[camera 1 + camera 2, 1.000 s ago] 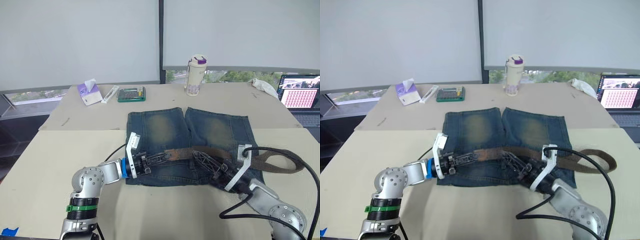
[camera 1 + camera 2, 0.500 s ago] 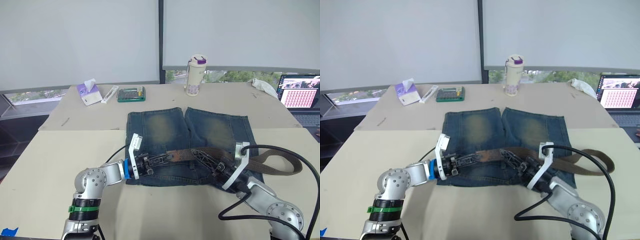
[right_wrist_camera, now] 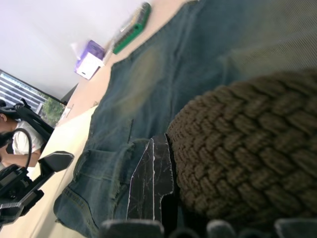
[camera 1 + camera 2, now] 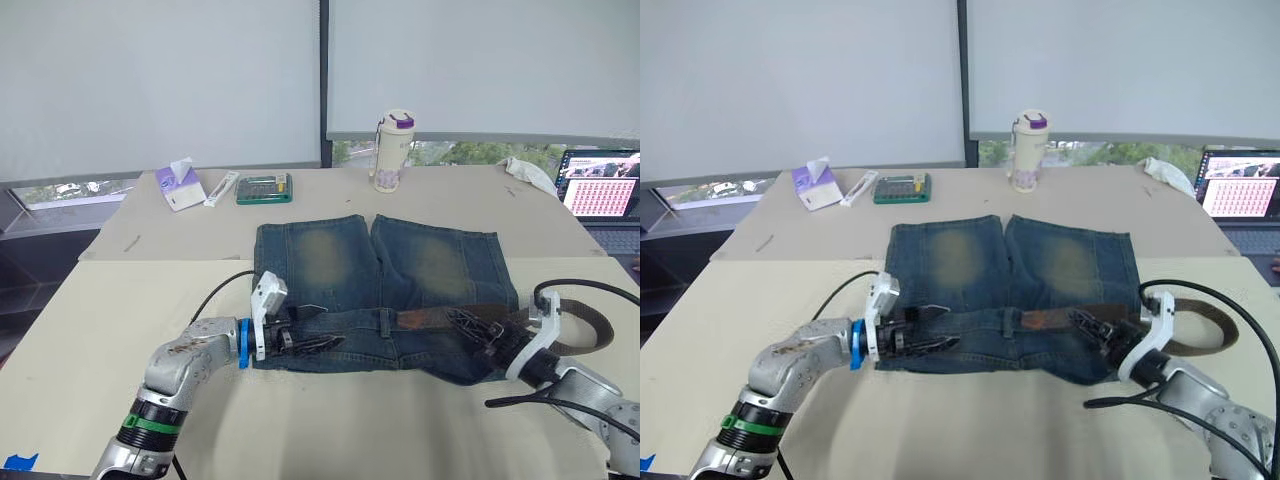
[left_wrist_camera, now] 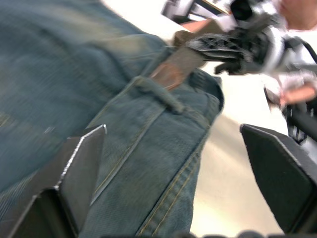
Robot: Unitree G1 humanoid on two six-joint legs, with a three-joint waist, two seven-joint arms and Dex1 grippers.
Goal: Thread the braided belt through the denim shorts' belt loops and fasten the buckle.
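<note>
Faded blue denim shorts (image 4: pixel 380 290) spread flat mid-bench, waistband at the near edge. At the waistband's left end, left pincer (image 4: pixel 318 343) spread wide over the denim, holding nothing. Dark brown braided belt (image 4: pixel 425 319) lying along the waistband's right half, its leather tip just right of a small denim belt loop (image 5: pixel 158 91), trailing off right in a loop. Right pincer (image 4: pixel 478 333) pinching that belt near the shorts' right edge.

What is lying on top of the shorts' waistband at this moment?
The belt lies along the right half of the shorts, its tip just right of a belt loop, with the right pincer shut on it.
</note>
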